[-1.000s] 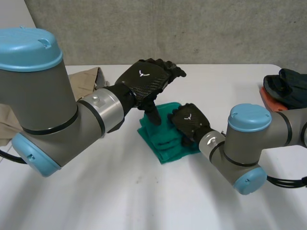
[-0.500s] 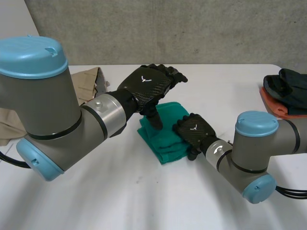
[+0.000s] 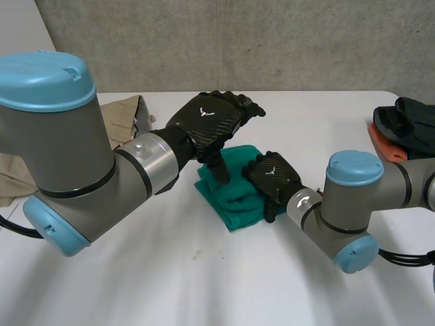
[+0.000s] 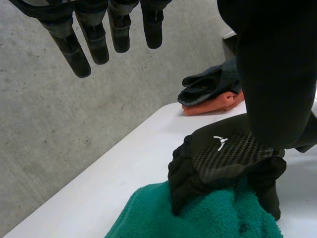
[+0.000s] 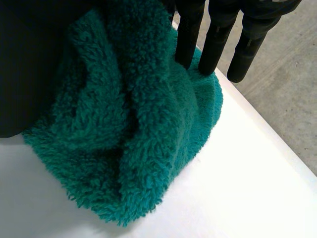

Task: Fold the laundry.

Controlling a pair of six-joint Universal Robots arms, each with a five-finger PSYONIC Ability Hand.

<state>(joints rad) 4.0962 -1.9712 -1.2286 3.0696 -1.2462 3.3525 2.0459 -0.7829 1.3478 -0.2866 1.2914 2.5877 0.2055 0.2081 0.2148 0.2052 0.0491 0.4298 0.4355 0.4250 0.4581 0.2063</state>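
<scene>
Right hand (image 3: 272, 178) has shifted slightly, gripping green towel (image 3: 228, 205) — left hand (image 3: 207, 122) hovers open.

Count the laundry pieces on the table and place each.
4: a green towel in the middle, a beige cloth at the table's left edge, a dark garment lying on an orange cloth at the right edge. More may be hidden underneath.

Left robot hand (image 3: 207, 119) raised, fingers straight; right robot hand (image 3: 273, 175) palm-down
</scene>
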